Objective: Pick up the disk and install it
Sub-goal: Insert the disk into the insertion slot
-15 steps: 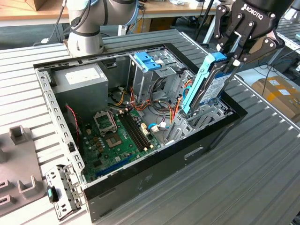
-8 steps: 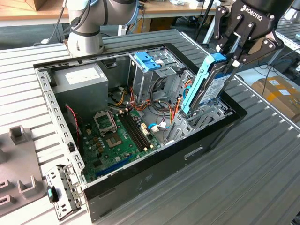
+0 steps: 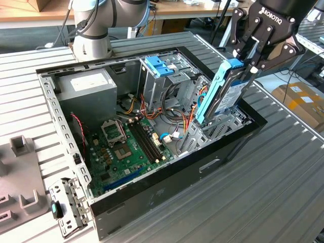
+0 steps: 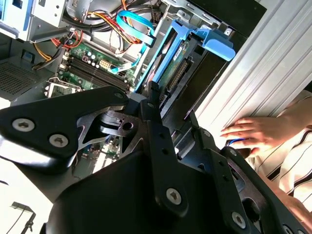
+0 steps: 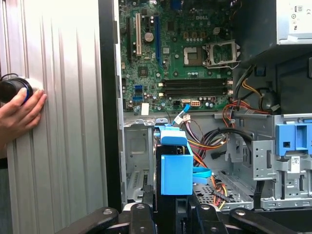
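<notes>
The disk (image 3: pixel 223 94), a grey metal drive in a light blue carrier rail, stands steeply tilted over the open computer case (image 3: pixel 152 200). Its lower end reaches down into the metal bay (image 3: pixel 223 126) at the case's corner on the exterior view's right. My gripper (image 3: pixel 248 65) is shut on the disk's upper end, one black finger on each side. In the second wrist view the disk (image 4: pixel 171 58) runs away from the fingertips (image 4: pixel 153 90) into the case. In the first wrist view the blue carrier (image 5: pixel 175 170) sits between the fingers above the bay floor.
Inside the case lie a green motherboard (image 3: pixel 126 147), loose cables (image 3: pixel 174 119), a tall metal cage with a blue latch (image 3: pixel 159 66) and a grey power-supply box (image 3: pixel 88 83). A person's hand (image 5: pixel 19 112) rests on the ribbed table beside the case, by a black object (image 5: pixel 12 88).
</notes>
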